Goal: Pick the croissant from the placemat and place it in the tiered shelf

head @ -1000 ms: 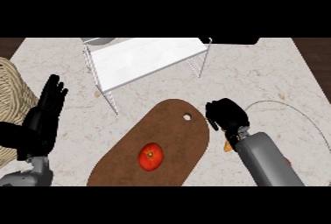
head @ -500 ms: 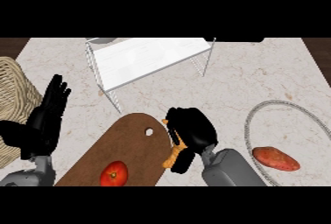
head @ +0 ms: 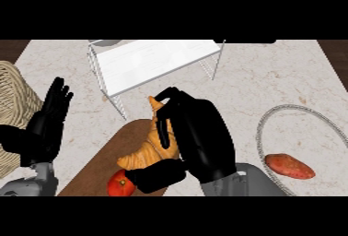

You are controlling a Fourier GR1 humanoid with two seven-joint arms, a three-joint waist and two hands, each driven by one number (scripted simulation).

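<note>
The golden-brown croissant (head: pixel 151 148) is held up over the brown placemat (head: pixel 102 166), with my right hand (head: pixel 200 138) shut on it, fingers over its top and thumb under its lower end. Its pointed tip sticks up toward the white tiered shelf (head: pixel 153 57), which stands at the back of the counter on thin wire legs. My left hand (head: pixel 48 122) rests open at the left edge, fingers up.
A red tomato (head: pixel 119 184) lies on the placemat under my right thumb. A wire-rimmed bowl (head: pixel 272 124) at the right holds a reddish sweet potato (head: pixel 289 166). A woven basket (head: pixel 12 87) sits at the far left.
My right hand has closed on the croissant and lifted it off the placemat toward the shelf. They have come nearer the camera, so hand and croissant look larger. The left hand stays put.
</note>
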